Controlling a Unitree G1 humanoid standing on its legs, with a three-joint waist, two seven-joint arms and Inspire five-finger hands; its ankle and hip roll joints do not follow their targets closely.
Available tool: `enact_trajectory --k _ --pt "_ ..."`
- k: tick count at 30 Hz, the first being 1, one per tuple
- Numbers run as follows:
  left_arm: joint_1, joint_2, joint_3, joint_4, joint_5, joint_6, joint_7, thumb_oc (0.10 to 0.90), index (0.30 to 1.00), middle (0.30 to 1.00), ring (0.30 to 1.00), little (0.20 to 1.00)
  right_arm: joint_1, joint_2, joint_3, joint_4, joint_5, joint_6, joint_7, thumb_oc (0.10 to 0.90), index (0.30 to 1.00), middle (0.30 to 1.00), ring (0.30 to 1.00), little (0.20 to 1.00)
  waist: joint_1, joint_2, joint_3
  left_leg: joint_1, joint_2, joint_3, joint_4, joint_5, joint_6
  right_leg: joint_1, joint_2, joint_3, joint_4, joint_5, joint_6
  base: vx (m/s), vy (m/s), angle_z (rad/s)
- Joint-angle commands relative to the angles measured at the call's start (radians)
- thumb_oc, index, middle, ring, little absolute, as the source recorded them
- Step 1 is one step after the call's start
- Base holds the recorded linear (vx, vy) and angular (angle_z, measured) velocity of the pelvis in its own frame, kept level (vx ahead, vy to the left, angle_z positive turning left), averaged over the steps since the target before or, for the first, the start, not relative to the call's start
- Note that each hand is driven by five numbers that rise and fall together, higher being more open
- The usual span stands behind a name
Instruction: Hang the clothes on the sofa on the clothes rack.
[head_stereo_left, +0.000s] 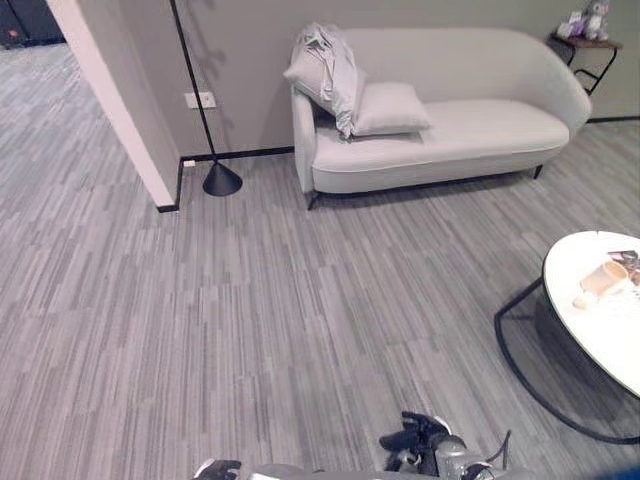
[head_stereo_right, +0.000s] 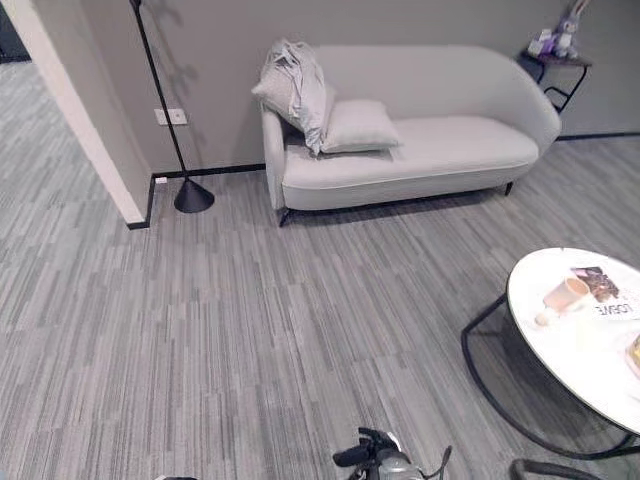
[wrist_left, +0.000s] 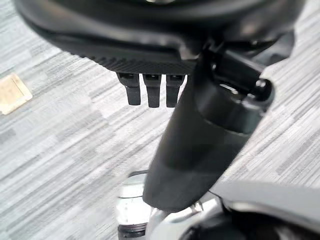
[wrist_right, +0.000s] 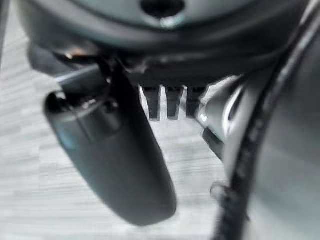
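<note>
Grey striped carpet floor (head_stereo_left: 250, 300) across nearly the whole scene, bare between the robot and the far wall. Against that wall, a pale sofa (head_stereo_left: 470, 130), well apart from the robot. To the right and much nearer, a round white surface (head_stereo_left: 590, 330) on a dark wire frame. Left of the sofa, just beside its arm, a thin black pole on a cone base (head_stereo_left: 222, 180); cannot tell whether that is the clothes rack or a lamp, with its top out of frame.

Draped over the sofa's left end, across the arm and backrest, the clothes (head_stereo_left: 330, 60): one light grey garment, crumpled, hanging partly down over a cushion (head_stereo_left: 390, 108) that leans beside it. Smaller again, a cup (head_stereo_left: 605, 277) lying on the round surface.

Low at the near edge of the head views, both arms down. Left hand (wrist_left: 200, 150) relaxed, fingers hanging loosely straight toward the carpet, nothing in it. Right hand (wrist_right: 125, 170) likewise loose and empty.

Judged to be the approach step: nothing picked up, garment untouched on the sofa. Next move calls for walking forward across the open floor toward the sofa's left end, keeping clear of the round surface, then raising a hand to the backrest to gather the cloth in a firm pinch
</note>
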Motion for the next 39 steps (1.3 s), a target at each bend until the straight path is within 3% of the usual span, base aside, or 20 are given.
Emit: enact_trajectory --k 1,4,5,8,12,14,16,19,21,24,26,27,29,31,32,33,35,36,37,39 --pt "-0.020 -0.024 0.006 0.053 -0.015 -0.015 -0.012 0.800 0.900 0.900 0.900 0.900 0.062 0.024 -0.009 0.125 0.074 0.041 -0.030 0.800 0.900 0.900 0.900 0.900 0.037 -0.005 0.003 0.082 0.108 -0.023 -0.059 -0.040 -0.102 -0.026 -0.024 0.029 -0.080 0.209 0.051 0.43 0.015 0.13" --pt "-0.005 -0.017 0.021 0.075 -0.007 -0.008 -0.019 0.800 0.900 0.900 0.900 0.900 0.092 -0.007 -0.086 0.167 0.156 0.062 -0.028 0.800 0.900 0.900 0.900 0.900 0.013 -0.005 -0.041 0.127 0.156 -0.071 -0.059 -0.053 -0.125 0.005 -0.023 0.013 -0.080 0.242 0.045 0.75 0.011 0.32" --pt "0.011 -0.022 0.007 0.085 0.015 -0.003 -0.031 0.800 0.900 0.900 0.900 0.900 0.104 -0.012 -0.102 0.210 0.179 0.075 -0.013 0.800 0.900 0.900 0.900 0.900 0.000 0.010 -0.080 0.148 0.217 -0.094 -0.041 -0.008 -0.145 0.023 0.024 0.037 -0.080 0.256 0.032 0.60 -0.019 0.72" --pt "0.015 -0.017 0.003 0.076 0.006 -0.002 -0.044 0.800 0.900 0.900 0.900 0.900 0.092 -0.011 -0.101 0.238 0.197 0.074 0.000 0.800 0.900 0.900 0.900 0.900 0.001 0.018 -0.107 0.125 0.265 -0.099 0.066 0.057 -0.174 0.048 0.064 0.040 -0.080 0.210 0.006 0.60 -0.046 0.57" --pt "-0.010 -0.003 0.012 0.040 -0.038 0.003 -0.072 0.800 0.900 0.900 0.900 0.900 0.097 -0.003 -0.035 0.212 0.160 0.086 0.046 0.800 0.900 0.900 0.900 0.900 0.027 -0.007 -0.089 -0.036 0.286 -0.091 0.483 0.207 -0.216 0.155 0.132 0.075 -0.080 0.109 -0.075 0.37 -0.029 0.14" --pt "-0.022 0.014 0.046 0.034 -0.094 0.006 -0.067 0.800 0.900 0.900 0.900 0.900 0.071 -0.002 -0.009 0.202 0.187 0.095 0.088 0.800 0.900 0.900 0.900 0.900 0.066 -0.057 -0.026 -0.259 0.308 0.004 0.680 0.171 -0.140 0.225 0.116 0.077 -0.080 0.044 -0.114 0.29 -0.076 -0.21" --pt "-0.019 0.011 0.069 0.051 -0.118 0.008 -0.062 0.800 0.900 0.900 0.900 0.900 0.056 -0.003 -0.001 0.195 0.197 0.089 0.104 0.800 0.900 0.900 0.900 0.900 0.107 -0.077 0.005 -0.365 0.262 0.048 0.667 0.082 -0.125 0.265 0.110 0.099 -0.080 0.006 -0.114 0.33 0.089 -0.08" --pt "-0.010 0.001 0.124 0.077 -0.177 0.015 -0.051 0.800 0.900 0.900 0.900 0.900 0.048 -0.005 -0.009 0.189 0.214 0.074 0.112 0.800 0.900 0.900 0.900 0.900 0.143 -0.079 0.017 -0.438 0.187 0.079 0.499 0.042 -0.124 0.300 0.106 0.098 -0.080 -0.038 -0.105 0.38 0.266 0.04" --pt "0.002 -0.005 0.172 0.104 -0.232 0.026 -0.060 0.800 0.900 0.900 0.900 0.900 0.040 0.006 -0.027 0.191 0.242 0.062 0.114 0.800 0.900 0.900 0.900 0.900 0.192 -0.042 0.001 -0.490 0.159 0.111 0.105 0.226 -0.139 0.375 0.149 0.090 -0.080 -0.103 -0.100 0.45 0.339 -0.48" --pt "0.023 -0.007 0.180 0.116 -0.239 0.033 -0.074 0.800 0.900 0.900 0.900 0.900 0.045 0.019 -0.047 0.194 0.266 0.066 0.128 0.800 0.900 0.900 0.900 0.900 0.238 -0.038 -0.013 -0.528 0.108 0.033 -0.059 0.276 -0.151 0.465 0.158 0.122 -0.080 -0.155 -0.096 0.44 0.313 -0.38" --pt "0.023 -0.007 0.180 0.116 -0.239 0.033 -0.074 0.800 0.900 0.900 0.900 0.900 0.045 0.018 -0.047 0.194 0.266 0.065 0.129 0.800 0.900 0.900 0.900 0.900 0.237 -0.036 -0.014 -0.531 0.108 0.031 -0.059 0.279 -0.150 0.464 0.159 0.121 -0.080 -0.153 -0.096 0.38 0.298 -0.27" --pt "0.051 0.001 0.223 0.150 -0.254 0.042 -0.085 0.800 0.900 0.900 0.900 0.900 0.073 0.022 -0.106 0.196 0.288 0.060 0.131 0.800 0.900 0.900 0.900 0.900 0.239 -0.068 -0.048 -0.475 0.073 -0.005 0.002 0.310 -0.105 0.504 0.113 0.125 0.013 -0.180 -0.079 0.63 0.518 0.35" --pt "0.066 0.004 0.215 0.166 -0.217 0.047 -0.089 0.800 0.900 0.900 0.900 0.900 0.079 0.038 -0.096 0.197 0.268 0.067 0.147 0.800 0.900 0.900 0.900 0.900 0.234 -0.092 -0.071 -0.405 0.036 0.003 0.005 0.272 -0.062 0.470 0.028 0.111 0.213 -0.063 -0.039 0.64 0.603 0.23" --pt "0.074 0.001 0.174 0.153 -0.166 0.038 -0.081 0.800 0.900 0.900 0.900 0.900 0.099 0.033 -0.085 0.185 0.255 0.074 0.156 0.800 0.900 0.900 0.900 0.900 0.206 -0.063 -0.069 -0.313 0.006 0.006 -0.020 0.244 -0.019 0.403 -0.061 0.096 0.488 0.126 -0.004 0.41 0.504 0.02" --pt "0.074 0.000 0.174 0.153 -0.166 0.038 -0.081 0.800 0.900 0.900 0.900 0.900 0.100 0.033 -0.085 0.184 0.255 0.074 0.156 0.800 0.900 0.900 0.900 0.900 0.206 -0.061 -0.071 -0.315 0.006 0.006 -0.018 0.245 -0.018 0.401 -0.061 0.097 0.487 0.129 -0.003 0.63 0.724 0.18" --pt "0.060 0.019 0.097 0.110 -0.093 0.030 -0.075 0.800 0.900 0.900 0.900 0.900 0.105 0.017 -0.061 0.138 0.240 0.068 0.154 0.800 0.900 0.900 0.900 0.900 0.147 0.012 -0.060 -0.194 0.020 0.000 -0.050 0.199 0.015 0.314 -0.163 0.031 0.771 0.177 0.007 0.44 0.479 0.28" --pt "0.046 0.024 0.073 0.105 -0.064 0.028 -0.070 0.800 0.900 0.900 0.900 0.900 0.102 0.015 -0.050 0.123 0.236 0.068 0.157 0.800 0.900 0.900 0.900 0.900 0.122 0.024 -0.052 -0.165 0.028 -0.001 -0.055 0.185 0.016 0.270 -0.158 0.029 0.808 0.131 -0.005 0.38 0.356 0.43" --pt "0.027 0.028 0.041 0.100 -0.050 0.025 -0.062 0.800 0.900 0.900 0.900 0.900 0.090 0.021 -0.013 0.092 0.219 0.057 0.152 0.800 0.900 0.900 0.900 0.900 0.090 0.037 -0.039 -0.129 0.041 -0.007 -0.058 0.173 0.012 0.205 -0.094 0.022 0.778 0.054 -0.039 0.30 0.134 0.47" --pt "0.013 0.032 0.030 0.088 -0.041 0.022 -0.057 0.800 0.900 0.900 0.900 0.900 0.081 0.024 0.018 0.061 0.197 0.052 0.147 0.733 0.799 0.799 0.799 0.799 0.084 0.032 -0.023 -0.106 0.045 -0.013 -0.059 0.159 0.004 0.177 -0.061 -0.003 0.691 0.020 -0.047 0.27 0.021 0.34" --pt "0.006 0.039 0.036 0.078 -0.039 0.014 -0.053 0.800 0.900 0.900 0.900 0.900 0.078 0.026 0.045 0.042 0.171 0.052 0.145 0.726 0.789 0.789 0.789 0.789 0.083 0.027 -0.012 -0.085 0.048 -0.016 -0.059 0.141 -0.002 0.175 -0.054 -0.040 0.607 0.021 -0.042 0.20 -0.101 0.17"
